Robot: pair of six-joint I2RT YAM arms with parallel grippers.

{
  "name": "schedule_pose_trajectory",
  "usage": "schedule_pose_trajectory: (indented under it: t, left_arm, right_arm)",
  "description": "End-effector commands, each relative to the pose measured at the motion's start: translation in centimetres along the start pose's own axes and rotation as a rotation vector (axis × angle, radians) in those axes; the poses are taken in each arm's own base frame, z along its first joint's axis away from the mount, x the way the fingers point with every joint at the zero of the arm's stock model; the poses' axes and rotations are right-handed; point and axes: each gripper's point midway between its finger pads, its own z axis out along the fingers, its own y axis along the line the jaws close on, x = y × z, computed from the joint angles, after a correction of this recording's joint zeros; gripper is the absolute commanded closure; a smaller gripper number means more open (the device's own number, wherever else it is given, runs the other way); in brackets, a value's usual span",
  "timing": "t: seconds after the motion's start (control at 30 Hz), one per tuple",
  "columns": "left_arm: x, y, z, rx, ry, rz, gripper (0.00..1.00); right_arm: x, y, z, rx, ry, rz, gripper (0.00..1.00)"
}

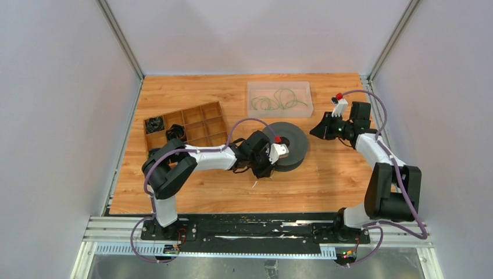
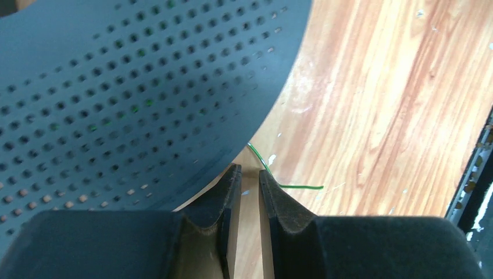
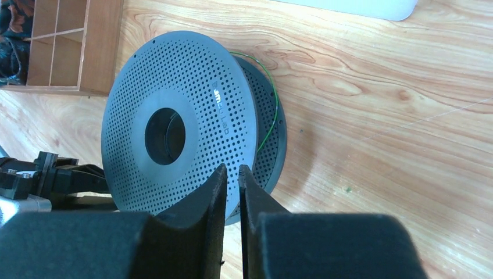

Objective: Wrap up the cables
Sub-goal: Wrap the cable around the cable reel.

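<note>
While most of the cables (image 1: 278, 100) lay in loose olive-green loops inside the clear bin (image 1: 279, 83) at the 12 o'clock side of the tabletop (image 1: 325, 180), a single cable (image 3: 273, 110) sat on the dark perforated spool (image 1: 293, 142) at the centre. In the right wrist view it curved between the spool's two discs along the 3 o'clock rim. In the left wrist view its free end (image 2: 290, 186) came out from under the spool's edge and lay flat on the wood. The left pincer (image 2: 249, 171) was at the spool's 8 o'clock, with its tips low beside the disc edge. Its jaws were parted by a narrow slit that showed only bare wood, so it was released and grasped nothing. The free end passed just by the tip of one finger, outside the slit, and whether it touched that finger could not be told. The right pincer (image 1: 317, 131) hung at the spool's 3 o'clock, apart from it and aimed at it. Its jaws were also parted by only a thin slit and held nothing. A wooden tray (image 1: 200, 122) with dividers lay at the spool's 9 o'clock, with black cord bundles (image 1: 154, 124) in its compartments on the 9 o'clock side.
</note>
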Motion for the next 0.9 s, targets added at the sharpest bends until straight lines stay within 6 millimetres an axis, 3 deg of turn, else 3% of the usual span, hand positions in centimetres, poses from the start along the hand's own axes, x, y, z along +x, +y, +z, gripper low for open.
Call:
schedule_pose_trajectory:
  t: [0.0,0.2,0.43,0.57,0.7,0.87]
  left_arm:
    - [0.3,-2.2,1.6,0.061,0.025,0.009,0.78]
    - [-1.3,-3.1,2.3,0.071,-0.006,0.036,0.77]
    - [-3.4,-4.8,4.3,0.072,-0.026,0.061,0.77]
    - [-4.8,-5.4,5.2,0.052,-0.056,0.091,0.77]
    - [-6.2,-4.7,6.3,-0.007,-0.065,0.111,0.76]
    - [-7.3,-3.9,7.1,-0.051,-0.08,0.098,0.77]
  right_arm:
    - [1.1,0.2,-1.6,0.045,0.042,-0.102,0.84]
    - [2.2,1.0,-4.1,0.092,0.064,-0.175,0.69]
    - [4.3,2.0,-5.4,0.083,0.129,-0.146,0.63]
    - [4.5,2.4,-6.3,0.098,0.133,-0.138,0.61]
    - [5.2,2.9,-7.1,0.074,0.166,-0.188,0.59]
    - [7.3,3.9,-7.6,-0.072,0.24,-0.366,0.59]
